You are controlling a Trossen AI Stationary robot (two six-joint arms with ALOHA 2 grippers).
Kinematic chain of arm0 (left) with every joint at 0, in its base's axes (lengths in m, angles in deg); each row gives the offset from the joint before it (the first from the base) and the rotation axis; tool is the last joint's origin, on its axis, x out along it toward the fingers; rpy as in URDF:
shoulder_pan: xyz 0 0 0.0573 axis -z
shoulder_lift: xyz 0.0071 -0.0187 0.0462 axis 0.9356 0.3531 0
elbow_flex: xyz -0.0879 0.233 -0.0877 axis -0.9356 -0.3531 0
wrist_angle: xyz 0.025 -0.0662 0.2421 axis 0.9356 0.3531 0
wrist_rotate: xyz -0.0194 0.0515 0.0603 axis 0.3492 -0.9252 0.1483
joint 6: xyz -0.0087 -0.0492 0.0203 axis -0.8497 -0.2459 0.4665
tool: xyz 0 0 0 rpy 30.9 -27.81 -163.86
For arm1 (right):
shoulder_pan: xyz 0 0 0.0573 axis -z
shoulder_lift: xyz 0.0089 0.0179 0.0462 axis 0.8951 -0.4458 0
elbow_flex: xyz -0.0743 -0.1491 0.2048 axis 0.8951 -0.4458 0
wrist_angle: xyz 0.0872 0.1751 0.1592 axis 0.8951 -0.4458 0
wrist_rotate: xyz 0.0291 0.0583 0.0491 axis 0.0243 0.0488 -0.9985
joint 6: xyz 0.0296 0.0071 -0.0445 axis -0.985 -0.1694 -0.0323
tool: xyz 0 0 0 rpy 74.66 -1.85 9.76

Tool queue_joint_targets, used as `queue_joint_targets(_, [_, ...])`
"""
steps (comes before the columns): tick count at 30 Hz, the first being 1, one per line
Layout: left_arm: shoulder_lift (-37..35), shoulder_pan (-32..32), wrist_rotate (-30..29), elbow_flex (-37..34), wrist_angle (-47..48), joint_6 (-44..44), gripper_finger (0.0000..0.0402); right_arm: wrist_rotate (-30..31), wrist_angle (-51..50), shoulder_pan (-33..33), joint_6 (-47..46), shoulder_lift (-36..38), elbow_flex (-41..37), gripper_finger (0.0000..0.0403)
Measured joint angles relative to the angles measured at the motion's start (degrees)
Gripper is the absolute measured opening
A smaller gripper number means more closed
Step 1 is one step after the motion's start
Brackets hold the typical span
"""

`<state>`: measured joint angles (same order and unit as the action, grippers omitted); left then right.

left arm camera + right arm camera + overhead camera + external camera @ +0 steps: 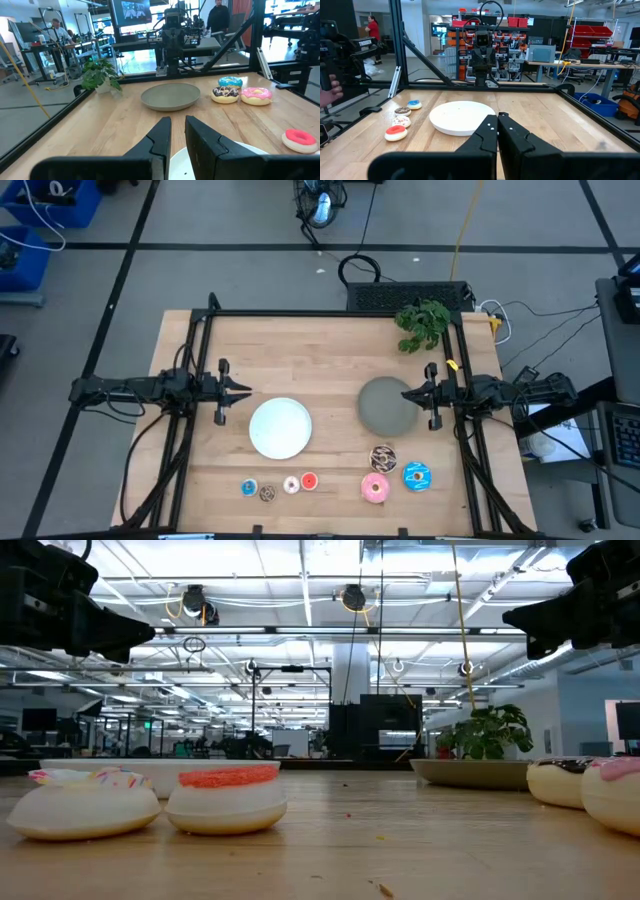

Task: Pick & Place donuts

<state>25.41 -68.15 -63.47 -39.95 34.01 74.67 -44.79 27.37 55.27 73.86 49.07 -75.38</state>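
Note:
Seven toy donuts lie flat on the wooden table near its near edge. The larger brown-white (383, 456), pink (375, 487) and blue sprinkled (416, 475) ones sit on the right. The tiny blue (249, 487), brown (267, 494), cream (291, 485) and red (309, 480) ones form a row on the left. My left gripper (245, 390) (178, 124) hovers left of the white plate (280, 427), its fingers a narrow gap apart. My right gripper (405, 393) (497, 118) hovers over the gray plate's (385, 408) right part, shut. Neither holds anything.
A small green plant (422, 323) stands at the far right corner. A black frame rail (330, 313) runs along the far edge and down both sides. Bare wood lies between the plates and the far rail. People show in the room beyond the table.

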Motion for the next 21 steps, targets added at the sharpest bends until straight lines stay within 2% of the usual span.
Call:
queue_joint_targets(10, [0.0,0.0,0.0,0.0,-0.3,0.0,0.0063,0.0,0.0,0.0,0.0,0.0,0.0,0.0000])
queue_joint_targets(17, [0.0,0.0,0.0,0.0,-6.4,-1.0,0.0063,0.0,0.0,0.0,0.0,0.0,0.0,0.0000])
queue_joint_targets(21, [0.0,0.0,0.0,0.0,-8.6,-4.8,0.0063,0.0,0.5,0.0,0.0,0.0,0.0,0.0000])
